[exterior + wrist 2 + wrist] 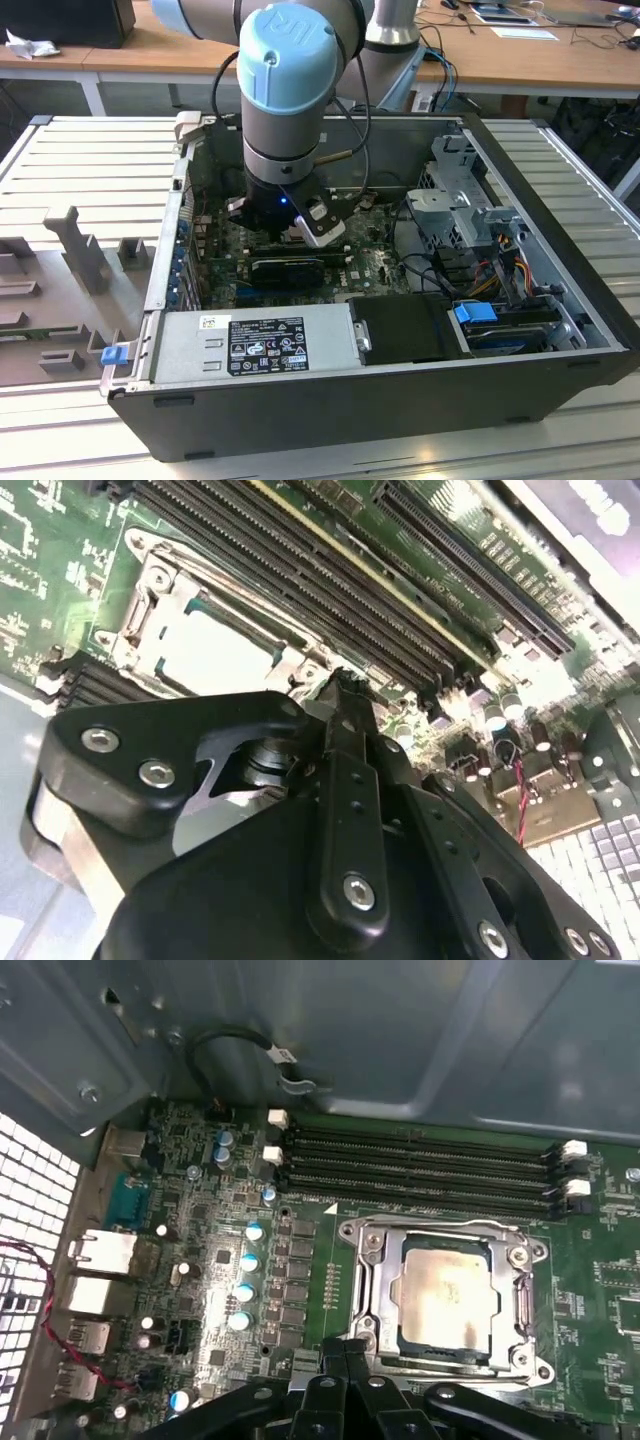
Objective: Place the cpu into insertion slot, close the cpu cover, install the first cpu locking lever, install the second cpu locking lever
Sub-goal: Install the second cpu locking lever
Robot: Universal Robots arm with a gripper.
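The cpu (447, 1295) (215, 650) lies flat in the insertion slot (440, 1353), its pale metal face up. The cpu cover (375, 1280) (150, 580) is down around it, and the cpu shows through its square window. My gripper (346, 1358) (345, 685) hovers right at one edge of the socket, its black fingertips together with nothing visible between them. In the exterior view the gripper (285, 225) reaches down inside the open computer case over the motherboard. How the locking levers stand is not clear.
Long black memory slots (420, 1165) (300, 570) run beside the socket. A grey power supply box (250, 340) sits at the case's near side, with a drive cage (460, 200) and cables on the exterior view's right. A long black card (290, 268) lies under the arm.
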